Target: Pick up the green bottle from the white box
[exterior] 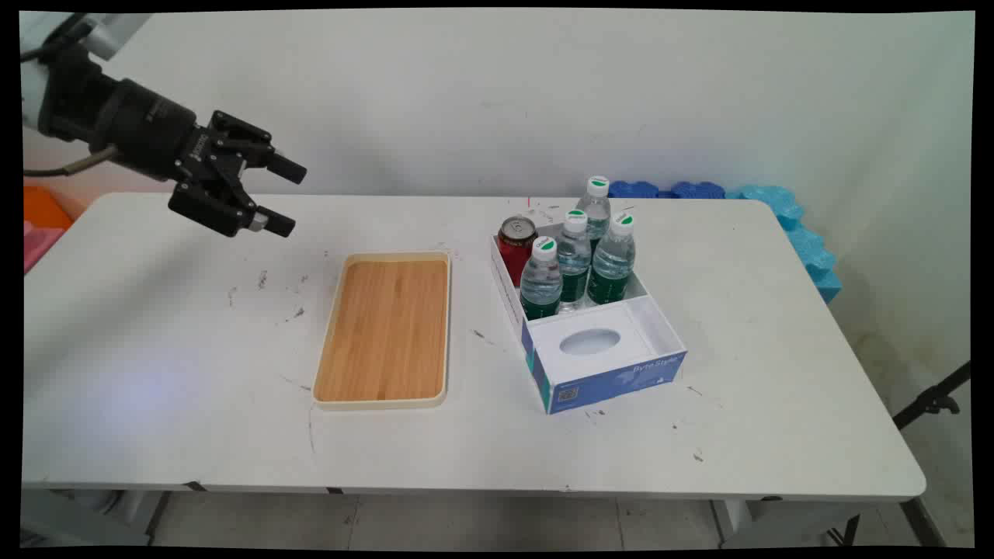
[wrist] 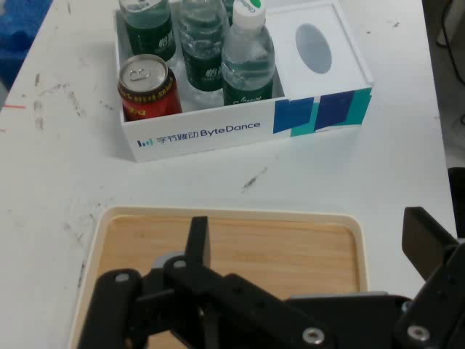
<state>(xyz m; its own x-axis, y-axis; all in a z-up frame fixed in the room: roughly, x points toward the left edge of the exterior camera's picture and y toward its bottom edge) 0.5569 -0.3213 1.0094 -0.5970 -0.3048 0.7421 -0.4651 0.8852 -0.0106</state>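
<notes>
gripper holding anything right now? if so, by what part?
Nothing is held. The gripper is open, in the air up and to the left of the wooden tray, with nothing between its fingers.

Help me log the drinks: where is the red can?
In the main view, the red can stands right of centre, in the white box's far-left corner beside the water bottles.

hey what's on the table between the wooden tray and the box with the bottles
Nothing but bare, scuffed white table lies between the wooden tray and the box; both the main and hand views show it.
</notes>
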